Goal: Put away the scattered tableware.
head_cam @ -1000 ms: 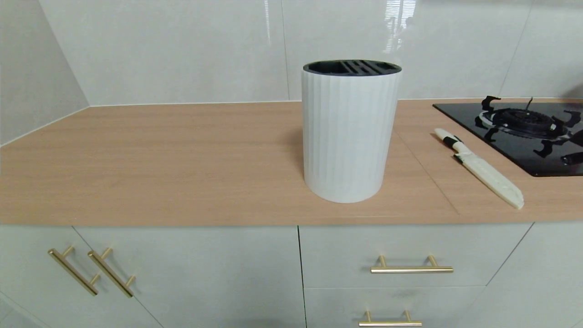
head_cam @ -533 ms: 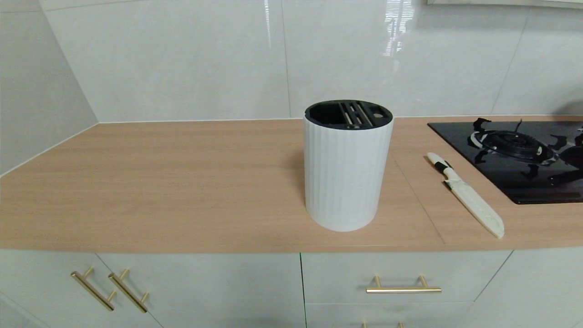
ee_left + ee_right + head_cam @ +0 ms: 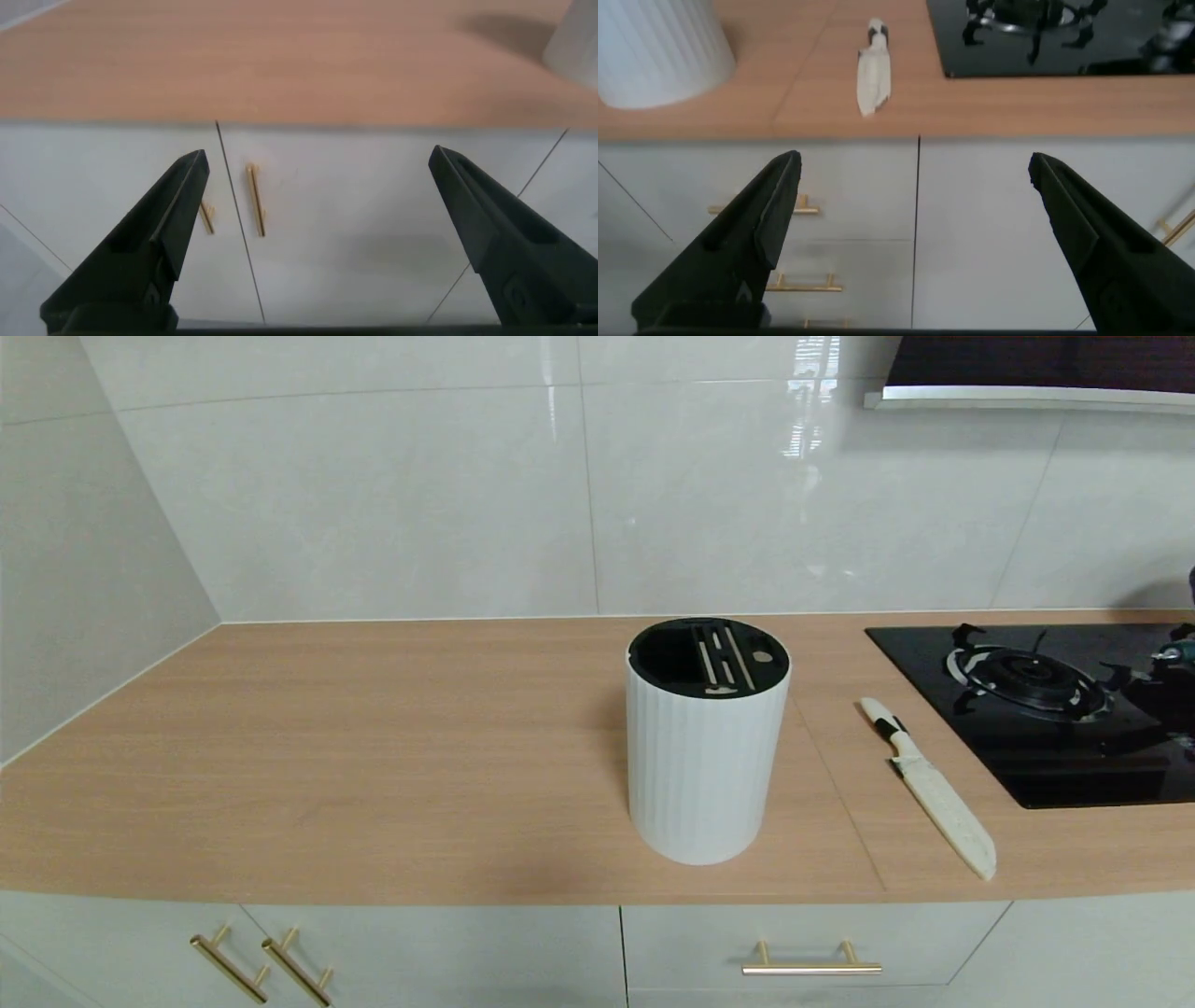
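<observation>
A cream-bladed knife (image 3: 930,789) with a white and black handle lies flat on the wooden countertop (image 3: 373,756), between the white ribbed knife holder (image 3: 705,747) and the black hob (image 3: 1036,700). The holder stands upright with a black slotted top. In the right wrist view the knife (image 3: 874,77) lies near the counter's front edge, beside the holder (image 3: 659,47). My right gripper (image 3: 915,233) is open, below the counter's edge, in front of the drawers. My left gripper (image 3: 318,233) is open too, facing the cabinet doors under the counter, far left of the holder.
The gas hob with a burner grate (image 3: 1027,674) occupies the counter's right end. A range hood (image 3: 1027,383) hangs above it. Tiled walls close the back and left. Gold-handled drawers (image 3: 810,969) and cabinet doors (image 3: 261,971) sit below the counter.
The head camera has risen, so the counter, holder and knife sit lower in the picture and the holder's slotted top shows more. Holder and knife keep the same places on the counter.
</observation>
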You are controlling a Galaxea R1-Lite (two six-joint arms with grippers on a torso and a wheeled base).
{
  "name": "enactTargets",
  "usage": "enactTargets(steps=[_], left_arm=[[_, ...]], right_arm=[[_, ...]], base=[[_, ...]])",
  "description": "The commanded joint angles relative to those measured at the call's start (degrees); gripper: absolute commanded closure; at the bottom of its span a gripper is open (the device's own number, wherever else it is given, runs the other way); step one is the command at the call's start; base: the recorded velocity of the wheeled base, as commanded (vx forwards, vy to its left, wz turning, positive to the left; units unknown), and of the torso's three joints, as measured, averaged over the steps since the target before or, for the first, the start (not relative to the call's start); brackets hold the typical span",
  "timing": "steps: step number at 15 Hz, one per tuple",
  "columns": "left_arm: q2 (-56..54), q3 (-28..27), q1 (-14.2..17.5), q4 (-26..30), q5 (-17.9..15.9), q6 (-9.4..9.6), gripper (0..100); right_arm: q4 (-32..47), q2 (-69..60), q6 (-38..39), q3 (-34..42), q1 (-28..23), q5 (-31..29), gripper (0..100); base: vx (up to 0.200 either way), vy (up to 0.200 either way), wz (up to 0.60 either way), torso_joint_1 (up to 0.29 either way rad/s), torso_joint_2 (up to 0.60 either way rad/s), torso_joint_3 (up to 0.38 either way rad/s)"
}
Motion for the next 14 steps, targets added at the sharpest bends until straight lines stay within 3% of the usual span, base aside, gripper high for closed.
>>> enactTargets(steps=[1, 14], left_arm=[[0.0, 0.0, 0.0, 0.0, 0.0, -0.03, 0], [0.0, 0.0, 0.0, 0.0, 0.0, -0.03, 0]], right_arm=[[0.0, 0.1, 0.0, 0.0, 0.0, 0.0, 0], [0.0, 0.1, 0.0, 0.0, 0.0, 0.0, 0]], base=[[0.000, 0.000, 0.00, 0.242, -0.53, -0.295], [0.000, 0.000, 0.00, 0.246, -0.52, -0.275]])
